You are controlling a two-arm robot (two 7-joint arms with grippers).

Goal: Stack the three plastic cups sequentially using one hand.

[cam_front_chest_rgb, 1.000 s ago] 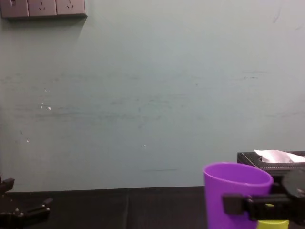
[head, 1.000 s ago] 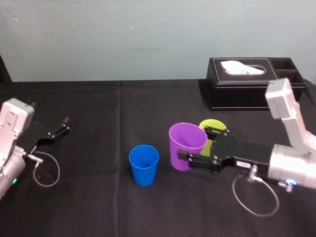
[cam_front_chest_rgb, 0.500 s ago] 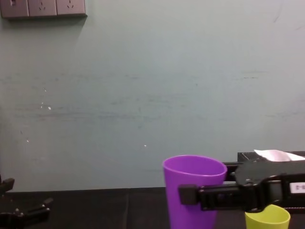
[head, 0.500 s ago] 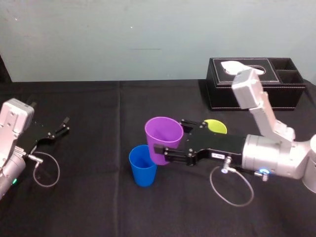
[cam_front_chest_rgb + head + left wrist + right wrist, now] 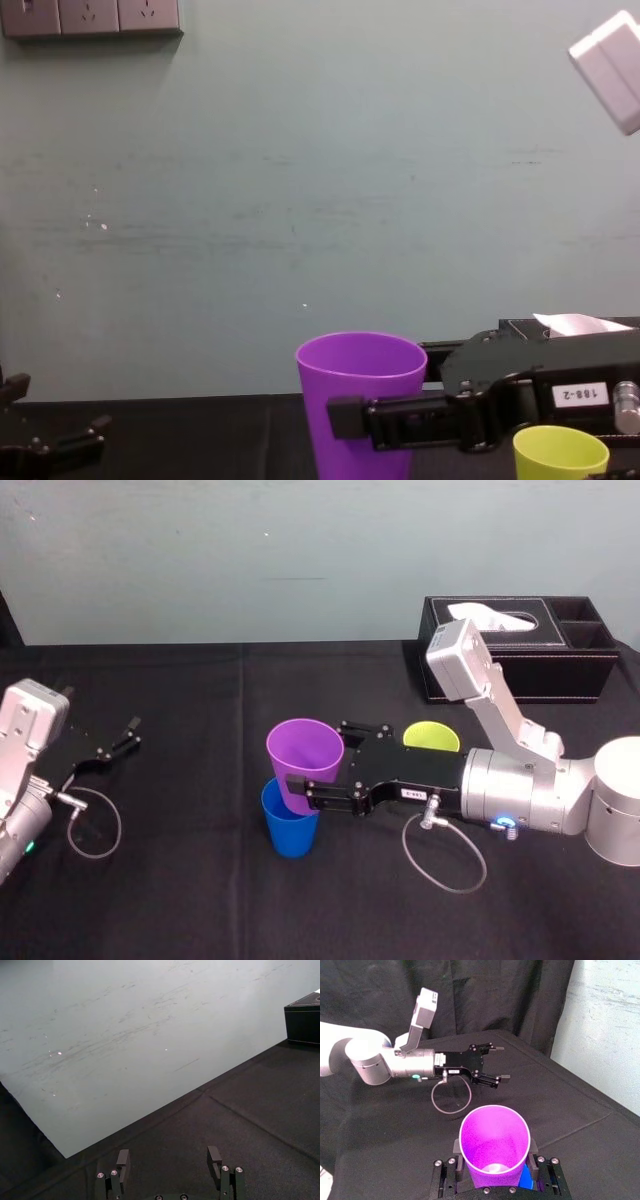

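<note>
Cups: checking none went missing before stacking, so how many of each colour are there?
Purple cup, in the right gripper over the blue one: 1
Blue cup: 1
Lime yellow-green cup: 1
Total: 3

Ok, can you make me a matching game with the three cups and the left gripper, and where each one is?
Things: 1 purple cup; 2 blue cup; 3 yellow-green cup; 4 left gripper.
Places: A open and holding nothing, at the left; B held in the right gripper; C on the table, nearest the tissue box; D on the table, just under the held cup.
Pairs: 1-B, 2-D, 3-C, 4-A.
</note>
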